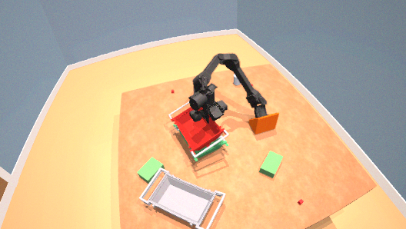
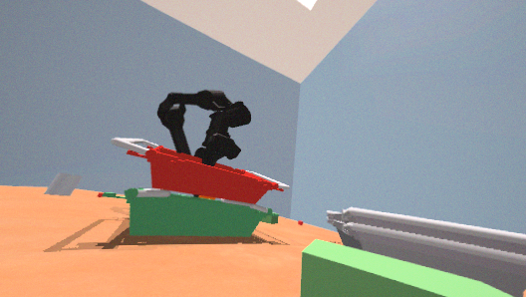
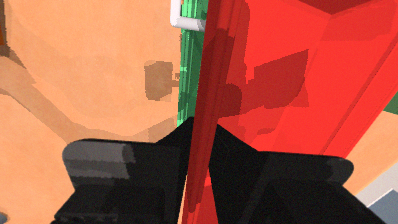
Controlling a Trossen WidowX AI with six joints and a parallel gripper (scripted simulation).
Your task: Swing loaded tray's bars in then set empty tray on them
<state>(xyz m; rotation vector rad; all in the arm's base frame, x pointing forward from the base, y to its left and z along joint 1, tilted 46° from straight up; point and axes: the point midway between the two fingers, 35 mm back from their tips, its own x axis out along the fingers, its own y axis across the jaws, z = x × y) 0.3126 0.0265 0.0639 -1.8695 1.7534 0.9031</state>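
The empty red tray (image 1: 198, 131) lies on top of the green loaded tray (image 2: 191, 216), tilted, with its left end higher in the exterior view (image 2: 199, 174). My gripper (image 1: 203, 113) is shut on the red tray's side wall, which runs between the fingers in the wrist view (image 3: 200, 150). The red tray's white wire bars (image 2: 131, 144) stick out over its ends. A strip of the green tray (image 3: 186, 75) shows beside the red wall. The green tray's bars and load are mostly hidden under the red tray.
A grey tray (image 1: 181, 200) stands at the front. Two green blocks (image 1: 150, 168) (image 1: 271, 163) lie on the mat. An orange plate (image 1: 264, 123) stands by the arm's base. Small red cubes (image 1: 300, 201) (image 1: 172, 91) are scattered around.
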